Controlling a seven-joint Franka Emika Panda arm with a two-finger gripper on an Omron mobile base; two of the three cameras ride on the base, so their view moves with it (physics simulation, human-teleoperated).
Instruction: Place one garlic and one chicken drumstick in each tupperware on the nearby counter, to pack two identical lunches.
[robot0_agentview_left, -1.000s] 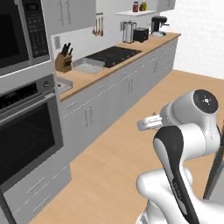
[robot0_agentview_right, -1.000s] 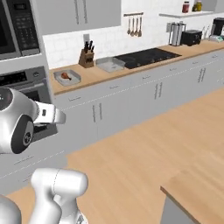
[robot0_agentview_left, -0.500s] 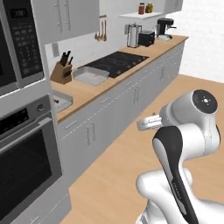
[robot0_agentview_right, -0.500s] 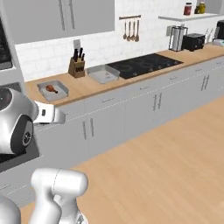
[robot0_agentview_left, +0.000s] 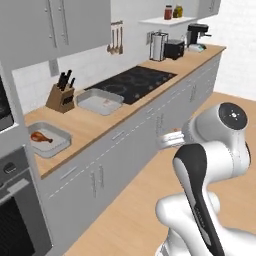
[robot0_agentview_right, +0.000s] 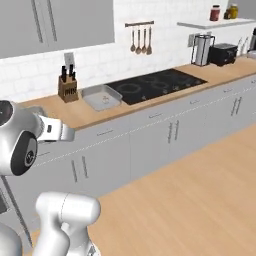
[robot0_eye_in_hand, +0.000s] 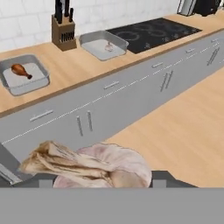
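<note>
The base has driven closer to the counter (robot0_agentview_left: 95, 127), bringing both tupperware (robot0_agentview_left: 48, 138) nearer.

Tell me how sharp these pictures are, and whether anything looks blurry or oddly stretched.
Left base view: soft, the drumstick a small smudge in its tray. Right base view: sharper, flat even light. Hand view: the garlic looms huge and smeared at the bottom; the counter beyond is clearer.

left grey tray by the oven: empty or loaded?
Loaded, partly: the shallow light-grey tray holds one glossy red-brown drumstick; no garlic in it.
</note>
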